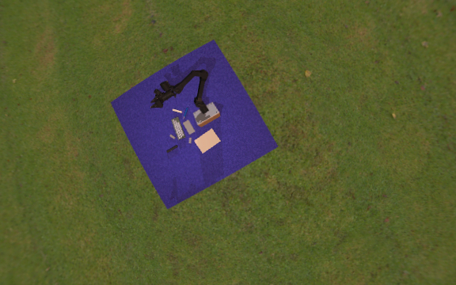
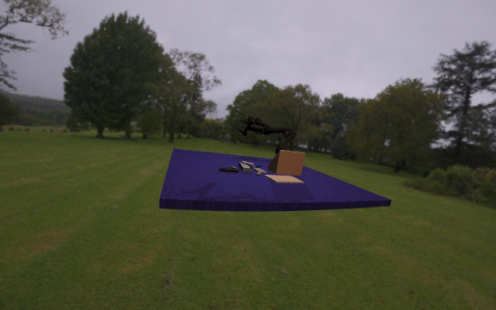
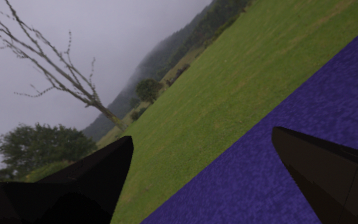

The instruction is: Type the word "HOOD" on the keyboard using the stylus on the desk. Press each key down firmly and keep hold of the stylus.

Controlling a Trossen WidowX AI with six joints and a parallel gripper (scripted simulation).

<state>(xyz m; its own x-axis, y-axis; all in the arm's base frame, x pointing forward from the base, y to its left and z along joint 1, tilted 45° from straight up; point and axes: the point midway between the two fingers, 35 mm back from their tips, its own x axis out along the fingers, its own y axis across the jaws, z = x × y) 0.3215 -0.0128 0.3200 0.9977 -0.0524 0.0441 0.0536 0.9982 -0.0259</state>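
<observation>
The keyboard (image 1: 178,128) (image 2: 245,167), with pale keys, lies on the blue-purple desk surface (image 1: 240,134) (image 2: 231,191) (image 3: 240,185). A thin blue stick (image 1: 186,112), seemingly the stylus, lies beyond one end of the keyboard, toward the arm's base. My gripper (image 1: 152,104) (image 2: 239,125) (image 3: 201,137) is open wide and empty. It is raised high above the desk, off to the side of the keyboard and the blue stick, and points outward past the desk's edge. The wrist view shows neither keyboard nor stylus.
A pale stick (image 1: 176,111) lies near the keyboard's end. A grey pad (image 1: 188,127) and small grey blocks (image 1: 172,136) (image 1: 190,140) lie beside it. A black object (image 1: 172,149) (image 2: 228,170), a beige board (image 1: 207,141) (image 2: 285,179) and the arm's orange-sided base box (image 2: 291,163) stand farther off.
</observation>
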